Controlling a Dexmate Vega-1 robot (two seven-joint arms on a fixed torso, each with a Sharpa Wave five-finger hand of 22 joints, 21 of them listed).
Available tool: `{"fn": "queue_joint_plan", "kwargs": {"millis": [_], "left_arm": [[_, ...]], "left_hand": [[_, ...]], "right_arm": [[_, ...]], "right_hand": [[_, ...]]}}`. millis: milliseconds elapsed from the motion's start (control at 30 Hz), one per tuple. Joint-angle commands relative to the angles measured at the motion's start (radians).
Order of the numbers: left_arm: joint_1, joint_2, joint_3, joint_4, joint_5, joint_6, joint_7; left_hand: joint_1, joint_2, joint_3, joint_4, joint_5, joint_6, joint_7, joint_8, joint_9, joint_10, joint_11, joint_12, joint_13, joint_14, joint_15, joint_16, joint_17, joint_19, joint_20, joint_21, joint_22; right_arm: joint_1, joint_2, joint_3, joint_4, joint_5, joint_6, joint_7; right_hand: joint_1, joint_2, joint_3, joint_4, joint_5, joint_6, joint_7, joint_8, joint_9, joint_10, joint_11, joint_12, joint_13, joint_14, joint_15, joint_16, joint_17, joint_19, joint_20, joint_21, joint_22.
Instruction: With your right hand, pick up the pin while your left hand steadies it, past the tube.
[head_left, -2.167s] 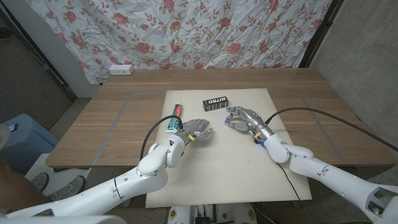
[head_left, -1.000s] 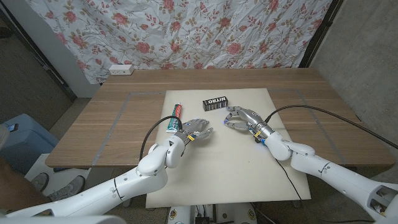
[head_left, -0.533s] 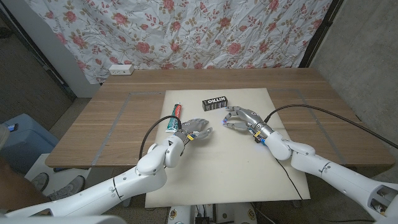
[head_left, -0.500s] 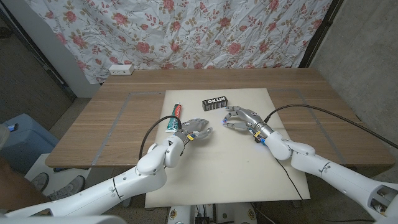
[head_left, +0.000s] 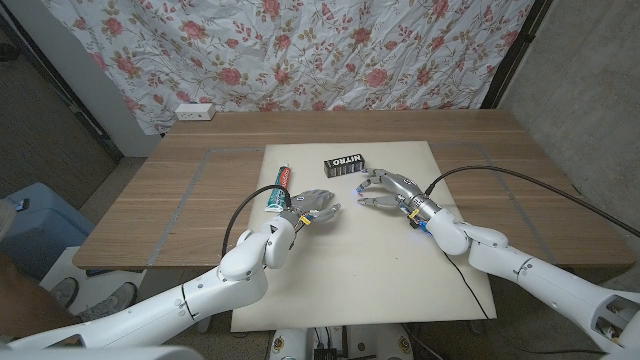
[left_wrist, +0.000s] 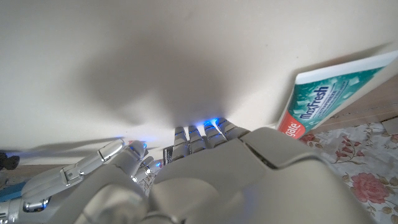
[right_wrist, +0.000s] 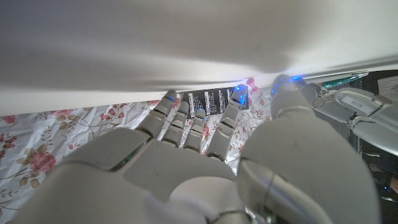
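Pin (right_wrist: 251, 81): small red speck on the white mat (head_left: 400, 270) mid-tabletop, between both hands, by the right hand's fingertips. Right hand (head_left: 386, 189) fingers spread, empty, poised to pinch. Left hand (head_left: 312, 207) spread, empty, near enough to brace.

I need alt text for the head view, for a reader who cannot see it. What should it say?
Two white robot arms reach onto a cream mat on a wooden table, the left hand and right hand close together. A toothpaste tube lies beside the left hand; a black box lies beyond.
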Motion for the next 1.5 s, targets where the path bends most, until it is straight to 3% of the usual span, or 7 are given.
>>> {"fn": "queue_joint_plan", "kwargs": {"millis": [33, 200, 333, 1067, 1367, 1500], "left_arm": [[0.002, 0.0, -0.006, 0.004, 0.003, -0.012, 0.013], [0.008, 0.005, -0.012, 0.001, 0.004, -0.023, 0.029], [0.018, 0.005, -0.019, -0.006, 0.008, -0.02, 0.042], [0.108, 0.031, -0.13, -0.042, -0.097, -0.087, 0.184], [0.142, 0.042, -0.206, -0.025, -0.209, -0.173, 0.27], [0.158, 0.044, -0.24, -0.021, -0.255, -0.202, 0.309]], "left_hand": [[0.01, 0.134, 0.009, -0.002, 0.007, 0.007, 0.0, 0.004, 0.001, 0.006, -0.005, 0.005, -0.001, 0.005, -0.04, 0.0, 0.004, 0.005, -0.067, 0.001, 0.003], [0.01, 0.134, 0.01, -0.002, 0.007, 0.007, 0.0, 0.003, 0.001, 0.007, -0.006, 0.005, -0.001, 0.005, -0.04, 0.0, 0.004, 0.007, -0.068, 0.002, 0.003], [0.01, 0.134, 0.011, -0.002, 0.007, 0.008, 0.001, 0.003, 0.001, 0.006, -0.005, 0.005, -0.001, 0.005, -0.04, 0.0, 0.004, 0.009, -0.068, 0.002, 0.003], [0.011, 0.133, 0.016, -0.003, 0.006, 0.01, -0.001, 0.004, 0.001, 0.007, -0.008, 0.005, -0.001, 0.013, -0.044, 0.002, 0.004, 0.034, -0.068, 0.009, 0.002], [0.011, 0.132, 0.019, -0.004, 0.006, 0.016, -0.002, 0.005, 0.001, 0.013, -0.012, 0.006, -0.001, 0.02, -0.045, 0.003, 0.004, 0.05, -0.066, 0.013, 0.002], [0.011, 0.131, 0.02, -0.004, 0.006, 0.016, -0.004, 0.004, 0.001, 0.014, -0.012, 0.006, -0.001, 0.021, -0.046, 0.003, 0.003, 0.054, -0.065, 0.013, 0.002]], "right_arm": [[0.007, -0.007, 0.008, 0.003, 0.024, 0.028, 0.036], [0.006, -0.012, 0.013, -0.006, 0.03, 0.022, 0.058], [0.003, -0.011, 0.017, -0.014, 0.034, 0.009, 0.066], [-0.034, -0.015, 0.044, -0.085, 0.042, -0.068, 0.056], [-0.032, -0.026, 0.057, -0.083, 0.075, -0.011, 0.066], [-0.037, -0.022, 0.072, -0.076, 0.116, 0.018, 0.074]], "right_hand": [[-0.022, -0.01, -0.009, -0.001, 0.005, -0.019, 0.005, -0.008, 0.002, -0.011, 0.008, -0.001, 0.001, -0.011, 0.006, -0.006, 0.006, -0.011, 0.003, 0.0, 0.005], [-0.06, -0.022, -0.022, 0.005, 0.014, -0.105, 0.026, -0.049, -0.003, -0.039, 0.016, 0.001, 0.002, -0.028, 0.022, -0.015, 0.01, -0.029, 0.007, 0.0, 0.006], [-0.073, -0.021, -0.025, 0.007, 0.019, -0.139, 0.031, -0.066, -0.006, -0.056, 0.016, 0.0, 0.001, -0.037, 0.026, -0.02, 0.012, -0.034, 0.01, 0.001, 0.006], [-0.101, -0.004, -0.025, 0.015, 0.02, -0.214, 0.046, -0.107, -0.011, -0.068, 0.022, 0.005, 0.001, -0.045, 0.029, -0.023, 0.016, -0.04, 0.013, 0.003, 0.006], [-0.13, -0.006, -0.035, 0.021, 0.017, -0.268, 0.061, -0.137, -0.015, -0.085, 0.029, 0.003, 0.001, -0.048, 0.032, -0.026, 0.017, -0.04, 0.013, 0.005, 0.006], [-0.155, -0.002, -0.041, 0.031, 0.014, -0.292, 0.055, -0.151, -0.016, -0.087, 0.033, 0.005, 0.001, -0.05, 0.034, -0.027, 0.018, -0.028, 0.011, 0.01, 0.006]]}}
